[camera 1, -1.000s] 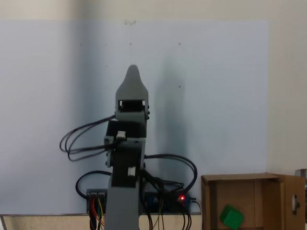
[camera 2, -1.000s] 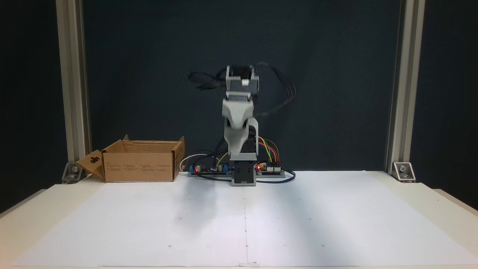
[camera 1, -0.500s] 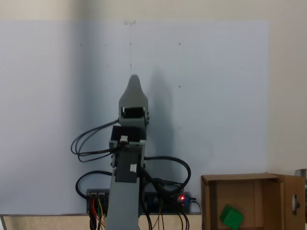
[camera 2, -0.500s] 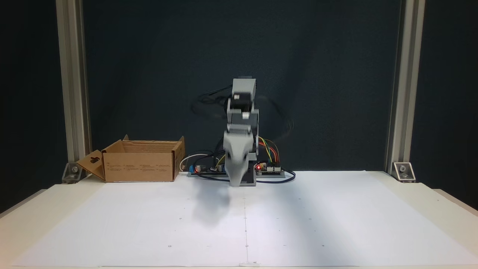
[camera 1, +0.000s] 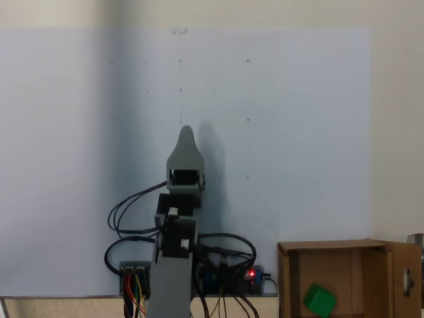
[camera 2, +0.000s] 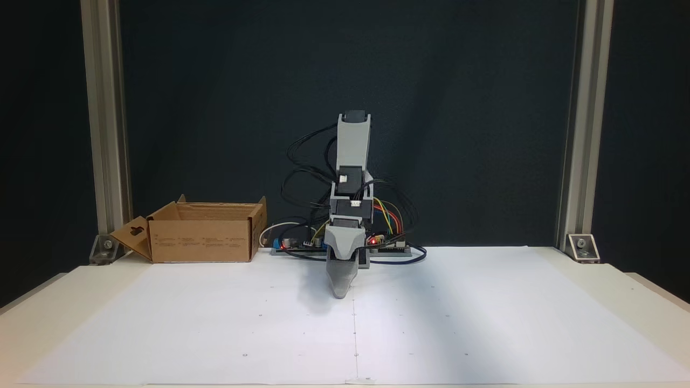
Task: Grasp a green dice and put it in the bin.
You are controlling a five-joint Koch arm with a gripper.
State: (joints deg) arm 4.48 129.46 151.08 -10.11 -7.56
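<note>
The grey gripper point(camera 2: 339, 293) points down at the white paper sheet point(camera 2: 458, 323) on the counter point(camera 2: 32, 318), its tip close to or on the sheet. 2 tapered tips show in one of the fixed views, one above the other, so it is part open. The arm point(camera 2: 353, 156) rises behind it above a base with coloured wires point(camera 2: 389, 214). Well apart, the green dice point(camera 1: 320, 299) lies inside the bin point(camera 2: 202, 240), a brown cardboard box at the counter's back edge.
</note>
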